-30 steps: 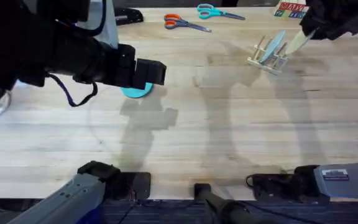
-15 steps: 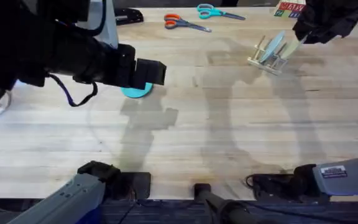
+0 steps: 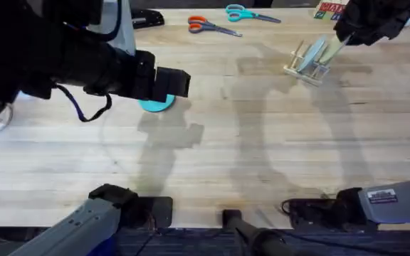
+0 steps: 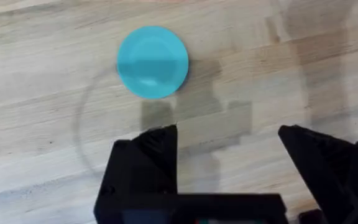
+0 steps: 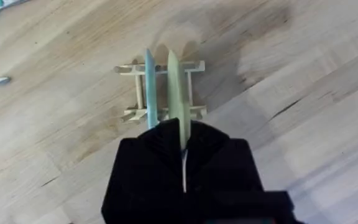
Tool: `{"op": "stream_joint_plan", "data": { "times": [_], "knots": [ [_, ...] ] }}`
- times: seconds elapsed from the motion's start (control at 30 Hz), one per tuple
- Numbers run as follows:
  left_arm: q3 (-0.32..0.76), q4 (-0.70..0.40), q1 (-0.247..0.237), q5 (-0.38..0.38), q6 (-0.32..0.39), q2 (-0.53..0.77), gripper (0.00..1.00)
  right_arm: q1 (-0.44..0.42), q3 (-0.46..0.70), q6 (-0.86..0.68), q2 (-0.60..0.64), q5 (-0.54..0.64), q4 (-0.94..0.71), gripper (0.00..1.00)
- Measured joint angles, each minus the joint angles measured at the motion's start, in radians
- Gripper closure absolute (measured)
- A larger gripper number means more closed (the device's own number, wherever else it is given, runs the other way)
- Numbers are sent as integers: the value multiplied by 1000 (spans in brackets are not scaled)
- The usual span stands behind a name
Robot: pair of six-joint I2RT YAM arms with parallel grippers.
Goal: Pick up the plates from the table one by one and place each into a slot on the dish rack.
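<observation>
Overhead view: the left hand (image 3: 180, 83) is hovering at about ten o'clock on the wooden bench (image 3: 262, 163), partly covering a teal plate (image 3: 156, 104). At two o'clock, the right hand (image 3: 347, 35) is gripping a cream plate (image 3: 331, 50) at the dish rack (image 3: 307, 62).

Left wrist view: the left hand's fingers (image 4: 143, 165) are spreading wide apart, holding nothing, above the teal plate (image 4: 152, 61) lying flat.

Right wrist view: the right hand (image 5: 183, 146) is clamping the cream plate (image 5: 176, 93), standing on edge in the dish rack (image 5: 160, 90) beside a pale blue plate (image 5: 150, 84).
</observation>
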Motion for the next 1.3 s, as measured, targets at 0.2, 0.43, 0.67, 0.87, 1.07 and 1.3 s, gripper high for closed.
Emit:
{"op": "stream_joint_plan", "data": {
  "times": [0.2,0.43,0.67,0.87,1.07,1.3],
  "knots": [
    [0,0,0,0,0,0,7,0,0,-8,0,-2,1,973],
    [0,0,0,0,0,0,7,0,1,-8,14,-3,4,973],
    [0,0,0,0,0,0,7,0,1,-8,56,-6,12,973],
    [0,0,0,0,0,0,7,0,1,-8,63,-6,19,973],
    [0,0,0,0,0,0,7,0,1,-8,63,-6,25,973],
    [0,0,0,0,0,0,8,0,1,-15,63,-6,45,973]
  ]
}}
